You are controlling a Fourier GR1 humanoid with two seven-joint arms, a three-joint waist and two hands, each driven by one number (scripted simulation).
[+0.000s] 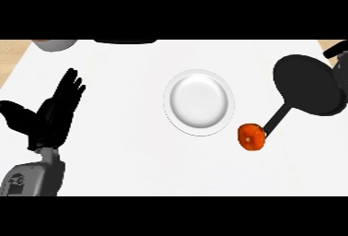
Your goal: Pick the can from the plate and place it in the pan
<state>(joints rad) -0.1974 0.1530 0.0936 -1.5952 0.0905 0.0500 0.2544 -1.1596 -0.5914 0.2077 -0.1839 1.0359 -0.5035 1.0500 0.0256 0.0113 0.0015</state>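
At the centre of the white counter (136, 166), a round white glossy plate (198, 102), bare, with nothing on it. Just off the plate's lower right rim, an orange-red round fruit (252, 136), lying on the counter, not on the plate, close against the tip of a long black handle. To the right, a round black frying pan (307, 85), handle slanting down and left toward the fruit, nothing inside. Behind the pan at the right edge, a dark shape, mostly cut off, probably the right hand. At the top left corner, part of a pale rounded bowl (55, 44); at the top centre, the edge of a dark object (125, 41). On the left side, the black left hand (51, 115) on its grey forearm, raised, fingers straight and spread, thumb out to the left, holding nothing, well apart from the fruit. The right hand probably just in view at the right edge. Judging by this layout, pick-up step probably done: can off the plate but not in the pan. Next move probably a carry of the can over the pan, then a release inside the pan. Risk: the can rolling away when touched.
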